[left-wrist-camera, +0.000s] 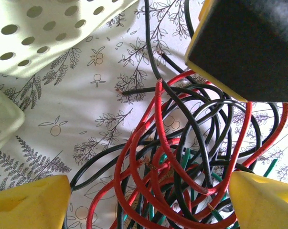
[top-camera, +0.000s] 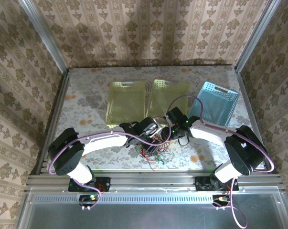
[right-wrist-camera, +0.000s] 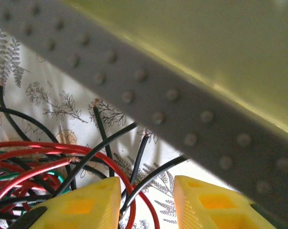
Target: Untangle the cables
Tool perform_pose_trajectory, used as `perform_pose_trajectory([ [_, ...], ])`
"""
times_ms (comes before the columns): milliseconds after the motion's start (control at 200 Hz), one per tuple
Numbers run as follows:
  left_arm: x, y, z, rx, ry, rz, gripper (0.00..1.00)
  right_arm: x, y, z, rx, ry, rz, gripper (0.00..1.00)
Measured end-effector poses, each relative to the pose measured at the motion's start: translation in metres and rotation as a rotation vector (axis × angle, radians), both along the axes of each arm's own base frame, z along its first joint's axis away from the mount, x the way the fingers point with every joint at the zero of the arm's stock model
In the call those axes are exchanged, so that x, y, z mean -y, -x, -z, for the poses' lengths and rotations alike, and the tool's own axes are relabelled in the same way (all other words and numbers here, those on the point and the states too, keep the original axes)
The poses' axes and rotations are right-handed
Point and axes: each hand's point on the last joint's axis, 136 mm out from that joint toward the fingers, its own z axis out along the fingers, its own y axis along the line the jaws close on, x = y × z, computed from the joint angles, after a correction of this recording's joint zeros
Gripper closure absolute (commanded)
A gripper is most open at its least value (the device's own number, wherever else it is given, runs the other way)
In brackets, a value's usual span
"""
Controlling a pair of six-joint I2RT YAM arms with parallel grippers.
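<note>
Floral wallpaper is noted on the three walls of the enclosure. The table (top-camera: 86, 107) is covered with a pale cloth printed with leaves and sprigs. Three baskets are set in a row at the far side: a left yellow-green basket (top-camera: 127, 84), a middle yellow-green basket (top-camera: 171, 83) and a blue basket (top-camera: 221, 90), the last turned at an angle.

The cables (top-camera: 151, 153) are found in one knotted heap at the front centre of the table, nearer than the middle basket and well apart from the blue one. Both arms are bent inward, and their wrists are brought close together directly over the heap.

Left gripper (left-wrist-camera: 148, 191): the jaws are spread wide, one yellow fingertip on each side of the heap, and nothing is clamped. Between them, red strands (left-wrist-camera: 158, 119) are looped over and under black strands (left-wrist-camera: 149, 43). Green strands (left-wrist-camera: 186, 160) are mostly buried beneath. A pale perforated basket corner (left-wrist-camera: 53, 33) is seen just beside the heap.

Right gripper (right-wrist-camera: 146, 191): the jaws are held at a narrow gap, with cloth visible between them. One black and one red strand run along the inner edge of the left finger; no grip on them is seen. A perforated basket wall (right-wrist-camera: 148, 100) crosses this view close up and blurred; which basket it belongs to cannot be told. Black ends with bare tips lie on the cloth just short of it.
</note>
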Motion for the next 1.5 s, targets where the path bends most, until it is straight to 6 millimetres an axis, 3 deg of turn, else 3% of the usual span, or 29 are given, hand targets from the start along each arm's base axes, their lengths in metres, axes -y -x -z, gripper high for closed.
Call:
perform_pose_trajectory([
  [200, 0.001, 0.001, 0.004, -0.003, -0.012, 0.002, 0.16, -0.006, 0.001, 0.012, -0.013, 0.013, -0.001, 0.66],
  [396, 0.0, -0.001, 0.005, 0.005, -0.019, -0.003, 0.19, -0.012, 0.005, 0.02, -0.014, 0.033, -0.008, 0.88],
  [662, 0.0, -0.014, 0.014, 0.037, -0.081, -0.035, 0.21, 0.007, 0.008, 0.008, 0.054, 0.057, 0.051, 0.96],
  [932, -0.002, -0.026, 0.018, 0.093, -0.165, -0.063, 0.17, 0.042, 0.007, -0.039, 0.206, 0.077, 0.172, 1.0],
  [1188, -0.004, -0.029, 0.019, 0.103, -0.181, -0.07, 0.11, 0.104, 0.001, -0.088, 0.351, 0.122, 0.421, 1.0],
  [1293, -0.003, -0.03, 0.018, 0.106, -0.181, -0.072, 0.07, 0.128, -0.005, -0.12, 0.44, 0.116, 0.519, 1.0],
  [1504, -0.006, -0.03, 0.019, 0.107, -0.193, -0.073, 0.03, 0.177, -0.022, -0.203, 0.643, 0.099, 0.698, 1.0],
])
